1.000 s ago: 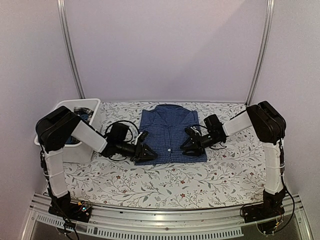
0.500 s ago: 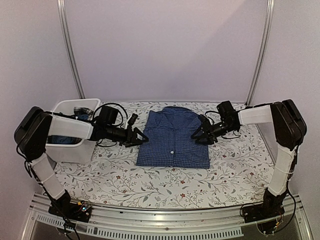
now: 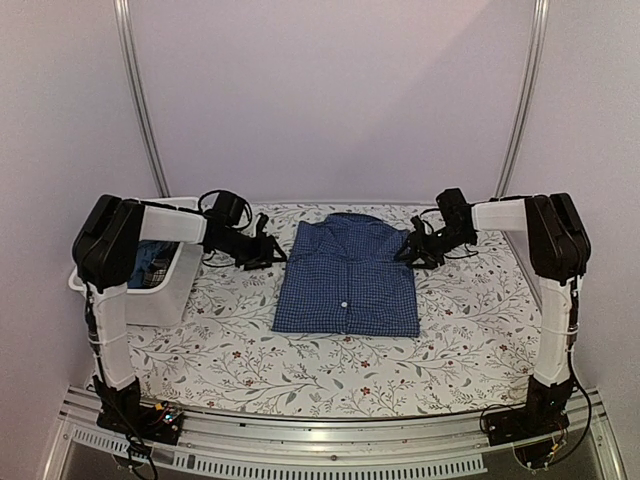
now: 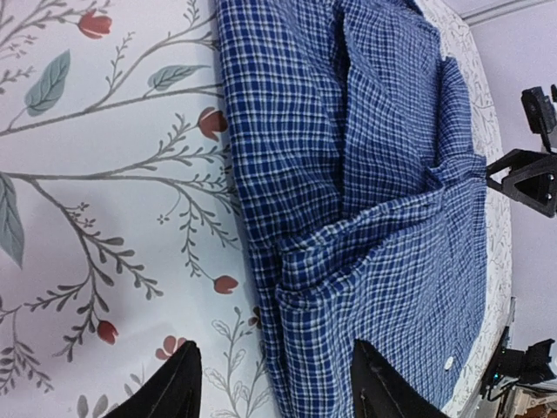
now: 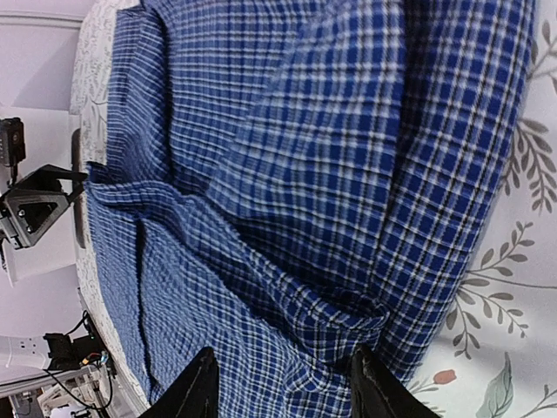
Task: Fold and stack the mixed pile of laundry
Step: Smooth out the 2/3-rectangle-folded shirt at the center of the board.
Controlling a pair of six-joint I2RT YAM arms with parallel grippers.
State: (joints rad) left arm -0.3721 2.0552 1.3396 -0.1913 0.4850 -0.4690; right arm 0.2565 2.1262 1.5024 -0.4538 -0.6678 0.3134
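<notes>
Blue-and-white checked shirt (image 3: 347, 275) is seen lying flat on the floral tablecloth (image 3: 330, 370), well to the right of the white tub (image 3: 165, 290), buttoned front up, collar at the far end, sleeves tucked under so that a neat rectangle is formed. Darker garments (image 3: 150, 262) can be made out inside the tub, so the pile is judged only partly dealt with.

The left gripper (image 3: 268, 252) is held low between the tub and the shirt, just beside the shoulder edge nearer the tub. Its jaws are parted and nothing is caught between them. The right gripper (image 3: 410, 252) is placed at the shoulder edge farther from the tub, its jaws likewise apart, with checked cloth lying beyond the fingertips rather than pinched by them.

The step in hand is judged to be a two-sided grasp of the shoulder edges, for a last fold or for carrying the shirt to a stack.

For this to be done well, the two edges should be taken at matching points so that the rectangle is not skewed. The lower finger should be slid under every folded layer, since loose tucks are visible at both edges and could be left behind. The tablecloth should not be gathered with the shirt. Both arms should be raised together, at one pace.
</notes>
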